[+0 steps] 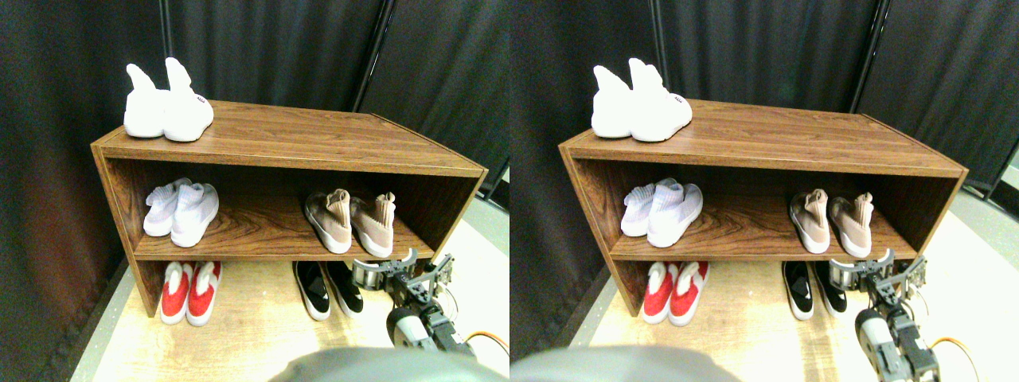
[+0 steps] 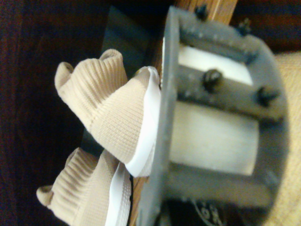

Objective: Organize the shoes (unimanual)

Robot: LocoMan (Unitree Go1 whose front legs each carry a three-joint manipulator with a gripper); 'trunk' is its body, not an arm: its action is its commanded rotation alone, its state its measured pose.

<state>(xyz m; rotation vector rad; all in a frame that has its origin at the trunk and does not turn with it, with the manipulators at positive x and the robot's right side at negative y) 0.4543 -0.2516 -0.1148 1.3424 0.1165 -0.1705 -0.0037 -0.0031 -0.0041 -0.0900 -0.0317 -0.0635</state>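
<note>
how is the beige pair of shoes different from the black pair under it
The beige pair is tan knit with white soles; the black pair is black with white soles. The beige pair stands on the middle shelf of the rack, the black pair on the floor beneath it. The right gripper sits just in front of the beige pair. Both pairs stand side by side on the right.

Before me stands a dark wood-grain shoe rack (image 1: 302, 147) with a top board and one inner shelf, set on a pale wooden floor (image 1: 255, 334) against black curtains (image 1: 263, 48). I see an all-white high-cuff pair (image 1: 167, 107) upright at the left end of the top board, and a second pale white pair (image 1: 181, 211) side by side at the left of the inner shelf. Below that shelf, on the floor, a red-and-white pair (image 1: 191, 290) sits at the left, the two shoes touching.
</note>
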